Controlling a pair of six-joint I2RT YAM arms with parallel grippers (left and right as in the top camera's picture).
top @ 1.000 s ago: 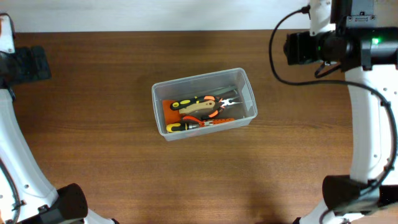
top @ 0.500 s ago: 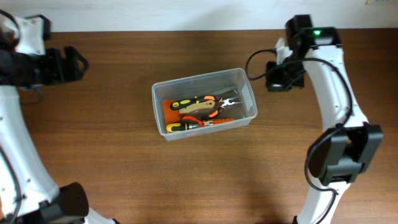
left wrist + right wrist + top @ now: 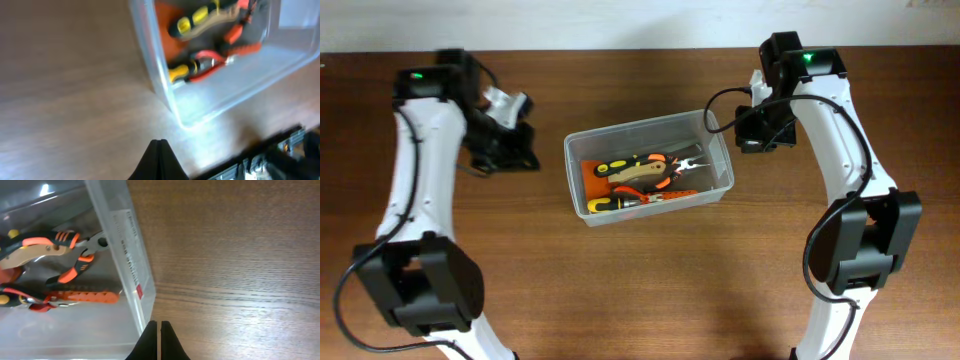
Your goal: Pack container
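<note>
The container (image 3: 642, 125) is a clear plastic bin in the middle of the wooden table. Inside lie hand tools (image 3: 638, 176) with orange, yellow and black handles. My left gripper (image 3: 528, 156) is shut and empty, hovering just left of the bin. In the left wrist view its fingertips (image 3: 160, 142) point at the table short of the bin's wall (image 3: 150, 55). My right gripper (image 3: 742, 140) is shut and empty at the bin's right end. In the right wrist view it (image 3: 157, 323) sits just outside the corner of the container (image 3: 131, 245), with pliers (image 3: 55, 247) visible through the wall.
Bare wooden table (image 3: 640, 280) lies around the bin on all sides. A white wall or edge (image 3: 620, 20) runs along the far side. Both arm bases stand at the near edge, left (image 3: 420, 290) and right (image 3: 860, 250).
Both arms have swung in from the far corners toward the bin, one to each end. Both grippers have gone from open to shut. The bin and tools have not moved.
</note>
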